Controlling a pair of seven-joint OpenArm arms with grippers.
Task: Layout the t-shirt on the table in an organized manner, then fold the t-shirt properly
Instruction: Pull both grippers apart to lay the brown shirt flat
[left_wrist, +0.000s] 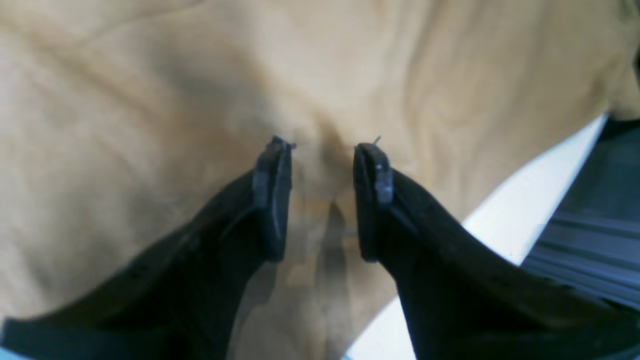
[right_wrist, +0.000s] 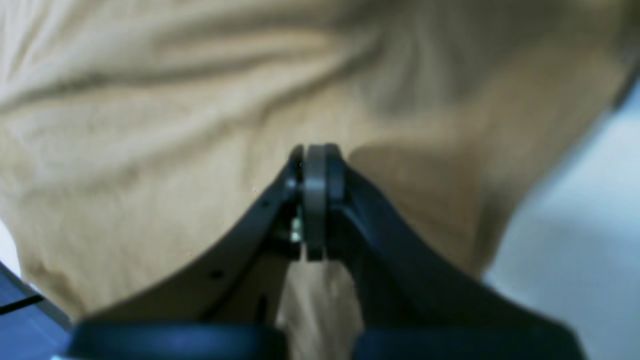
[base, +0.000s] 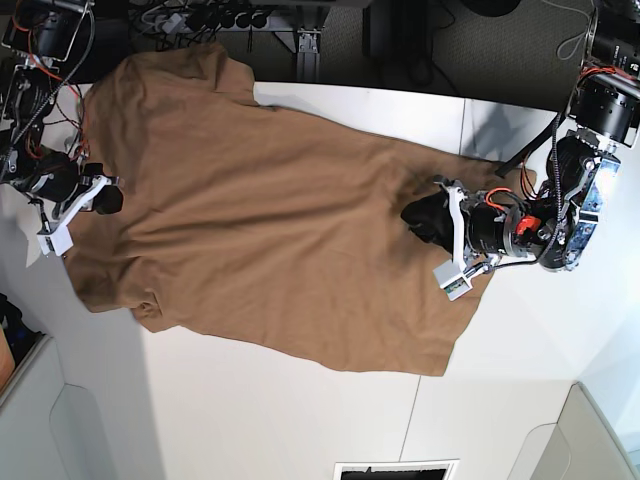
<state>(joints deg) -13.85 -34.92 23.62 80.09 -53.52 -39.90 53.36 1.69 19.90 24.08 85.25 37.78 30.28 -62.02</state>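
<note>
T-shirt (base: 270, 220) spread on table (base: 300, 420). Left gripper (left_wrist: 322, 150) part open over a cloth ridge, not pinching; right gripper (right_wrist: 315, 155) fully closed, nothing visibly held.

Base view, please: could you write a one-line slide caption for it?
Tan t-shirt spread across the white table, one pincer at each end: right pincer, left pincer.

The base view looks straight down on the whole table (base: 300, 410) from high up. Each wrist view peers closely along its own gripper onto the shirt (base: 270, 230), their shared ground.
</note>
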